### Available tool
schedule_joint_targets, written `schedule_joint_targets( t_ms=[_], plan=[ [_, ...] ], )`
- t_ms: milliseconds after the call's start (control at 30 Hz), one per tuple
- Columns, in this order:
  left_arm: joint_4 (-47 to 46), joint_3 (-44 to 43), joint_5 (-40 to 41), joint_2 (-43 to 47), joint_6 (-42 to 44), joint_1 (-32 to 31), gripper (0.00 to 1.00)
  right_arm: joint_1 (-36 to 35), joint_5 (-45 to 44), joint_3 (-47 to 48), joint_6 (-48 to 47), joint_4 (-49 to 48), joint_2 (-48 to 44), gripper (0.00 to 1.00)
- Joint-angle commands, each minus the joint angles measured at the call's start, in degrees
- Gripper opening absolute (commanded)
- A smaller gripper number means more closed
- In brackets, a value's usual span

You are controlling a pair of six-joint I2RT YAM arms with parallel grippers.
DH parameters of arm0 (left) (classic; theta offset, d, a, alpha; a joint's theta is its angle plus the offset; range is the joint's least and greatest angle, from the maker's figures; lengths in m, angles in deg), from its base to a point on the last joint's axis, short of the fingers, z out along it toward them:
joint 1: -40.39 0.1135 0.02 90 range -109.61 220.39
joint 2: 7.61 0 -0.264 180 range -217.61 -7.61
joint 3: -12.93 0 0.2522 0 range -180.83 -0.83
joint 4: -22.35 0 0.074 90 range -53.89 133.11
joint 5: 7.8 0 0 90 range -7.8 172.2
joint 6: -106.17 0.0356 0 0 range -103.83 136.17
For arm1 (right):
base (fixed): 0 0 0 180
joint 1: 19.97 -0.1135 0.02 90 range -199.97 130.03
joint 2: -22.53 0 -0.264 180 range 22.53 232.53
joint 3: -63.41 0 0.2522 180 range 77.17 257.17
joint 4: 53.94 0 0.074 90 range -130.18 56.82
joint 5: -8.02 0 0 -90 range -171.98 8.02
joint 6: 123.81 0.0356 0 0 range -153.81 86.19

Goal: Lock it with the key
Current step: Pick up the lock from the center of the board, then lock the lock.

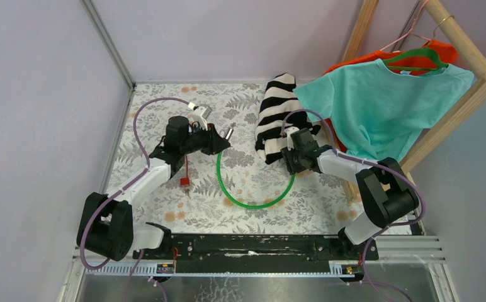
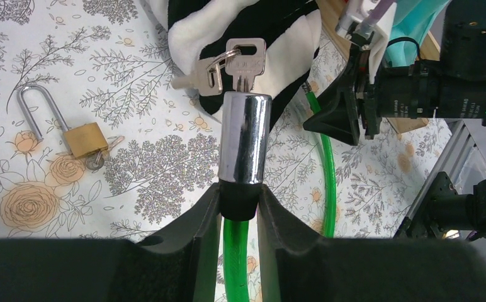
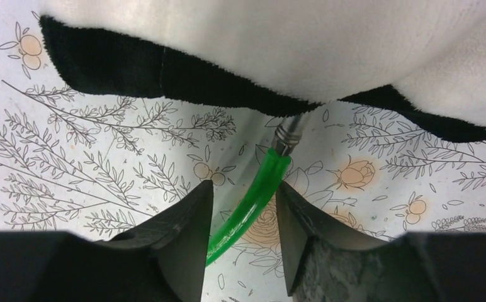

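Observation:
A green cable lock [image 1: 253, 202] lies in a loop on the floral table. My left gripper [image 1: 218, 141] is shut on the black collar at the base of its chrome lock cylinder [image 2: 245, 135], fingers [image 2: 206, 214] on either side. A key on a ring with other keys [image 2: 243, 56] is stuck in the cylinder's far end. My right gripper [image 1: 289, 160] is open. Its fingers [image 3: 187, 220] straddle the cable's other end [image 3: 256, 189] just behind its metal tip [image 3: 289, 131], without pinching it. The tip points under the striped cloth [image 3: 228, 38].
A brass padlock [image 2: 84, 139] with a long shackle lies left of the cylinder. A black-and-white striped cloth [image 1: 275, 113] lies at the back centre. A wooden clothes rack [image 1: 461, 100] with a teal shirt [image 1: 379, 107] stands at the right. A small red tag [image 1: 184, 182] lies near the left arm.

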Motion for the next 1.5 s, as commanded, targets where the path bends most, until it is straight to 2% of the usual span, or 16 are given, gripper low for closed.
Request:
schedule_joint_targets(
  t_ms=[0,100,267,400,567,833,1033,1467],
  plan=[
    [-6.5,0.5,-2.2,1.8,0.7,0.0,0.00,0.4,-1.8,3.1,-0.1,-1.8,1.7,0.45],
    [-7.0,0.8,-2.8,2.0,1.3,0.0,0.00,0.4,-2.0,3.3,-0.3,-2.3,2.5,0.35],
    [-8.7,1.7,-5.0,2.1,2.2,0.0,0.00,0.5,-1.2,2.9,-2.0,-2.3,0.3,0.09],
    [-10.5,2.6,-7.1,2.4,2.7,0.0,0.00,0.4,4.1,0.6,-5.0,-3.0,-5.0,0.00],
    [-13.8,3.5,-10.4,2.4,3.4,-0.2,0.00,0.3,13.8,0.2,-9.0,-1.1,-10.1,0.00],
    [-12.2,1.3,-14.3,1.8,7.1,-2.2,0.00,0.2,24.7,4.2,-15.4,7.8,-11.3,0.00],
    [-12.1,-1.4,-18.3,-0.9,10.0,-6.3,0.00,-1.3,35.8,8.3,-16.0,6.4,-12.3,0.00],
    [-15.6,-0.4,-15.5,-1.2,7.2,-7.2,0.00,-4.5,41.3,13.6,-13.8,3.9,-12.0,0.00]
  ],
)
